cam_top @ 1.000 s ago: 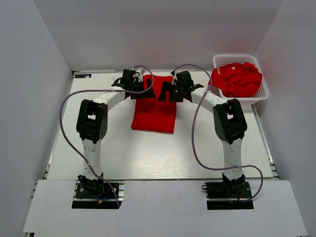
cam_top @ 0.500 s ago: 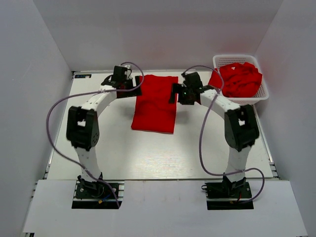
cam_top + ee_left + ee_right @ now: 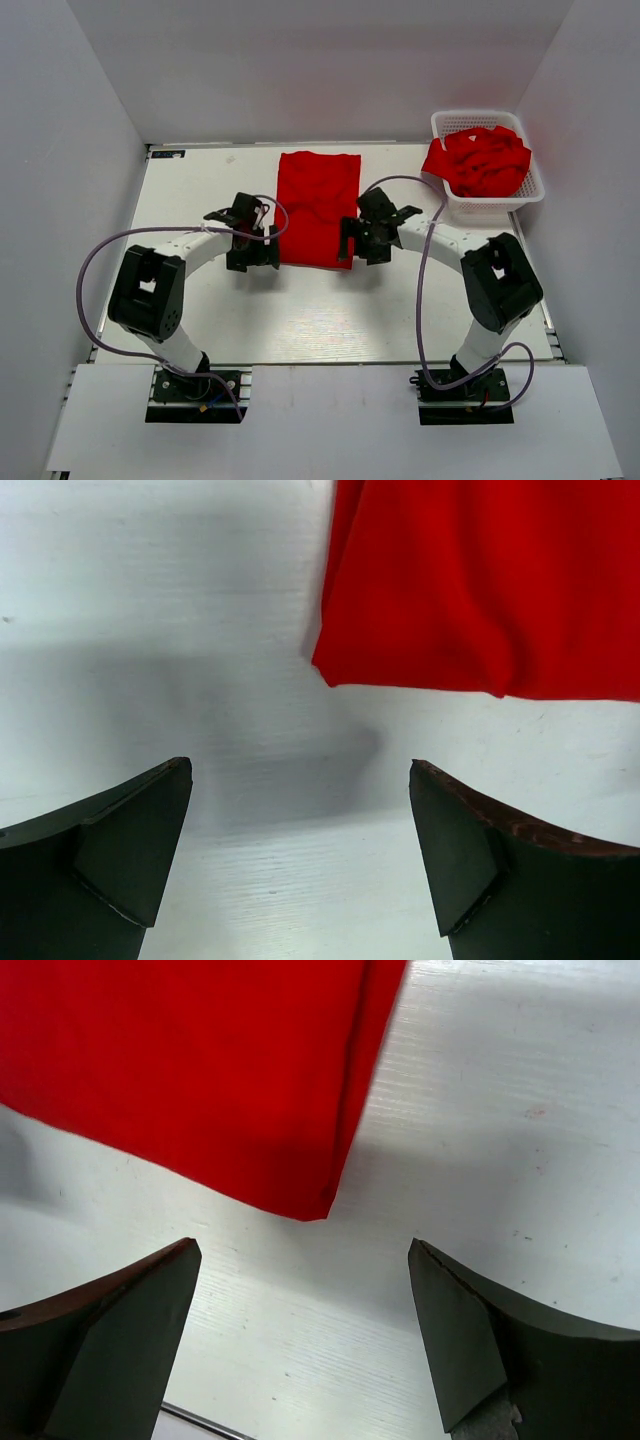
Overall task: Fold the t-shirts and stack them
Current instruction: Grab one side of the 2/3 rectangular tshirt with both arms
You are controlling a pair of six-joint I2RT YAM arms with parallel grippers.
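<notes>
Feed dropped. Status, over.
Left gripper, right gripper open, empty, at near corners of folded red fabric t-shirt. More red t-shirts in white lattice basket. Nothing blocking.

Just a white counter [image 3: 320, 320], lightly scuffed. Got one folded red t-shirt [image 3: 317, 205] lying flat in the middle toward the far edge, plus a white lattice basket [image 3: 478, 114] at the far right corner, stuffed with crumpled red t-shirts [image 3: 485, 160].
</notes>
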